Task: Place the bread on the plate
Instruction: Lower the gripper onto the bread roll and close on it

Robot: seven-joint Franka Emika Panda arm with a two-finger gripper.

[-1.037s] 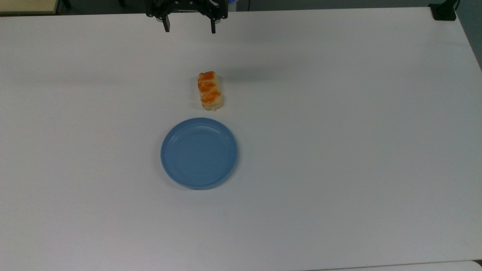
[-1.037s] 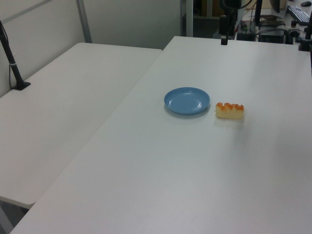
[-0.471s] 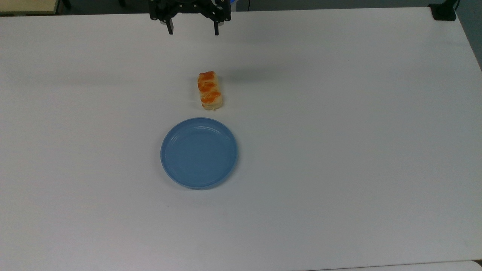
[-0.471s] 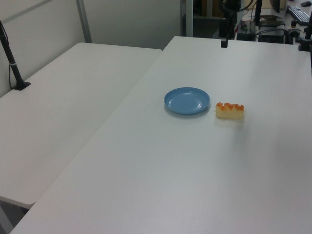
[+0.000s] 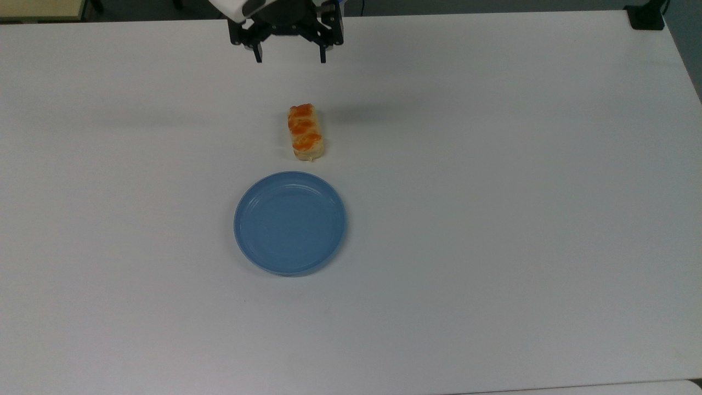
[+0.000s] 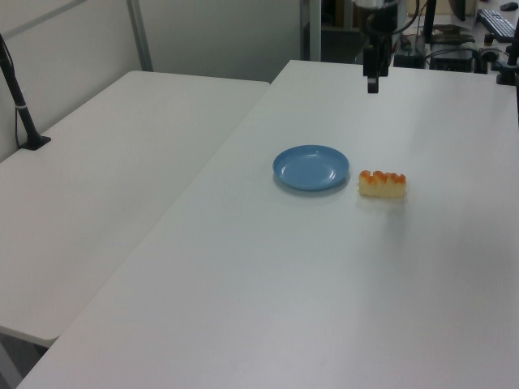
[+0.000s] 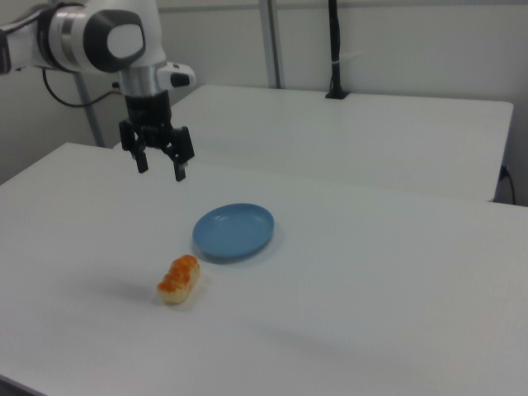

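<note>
bread [image 5: 305, 132] near plate [image 5: 289, 222] (apart); pincer [image 5: 289, 56] above table [image 5: 493, 164]

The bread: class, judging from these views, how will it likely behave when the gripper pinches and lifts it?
The bread looks soft, so it may squash under a firm pinch. It lies flat on a long side on the table, so it probably won't roll. The open gripper looks wider than the loaf, so a crosswise grasp seems feasible.

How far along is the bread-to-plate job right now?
Nothing is done so far: the bread lies on the white table, apart from the empty blue plate. In hand: the tool hangs open above the table, short of the bread and holding nothing. Left: reach the bread, grasp it, carry it over and set it on the plate.
</note>
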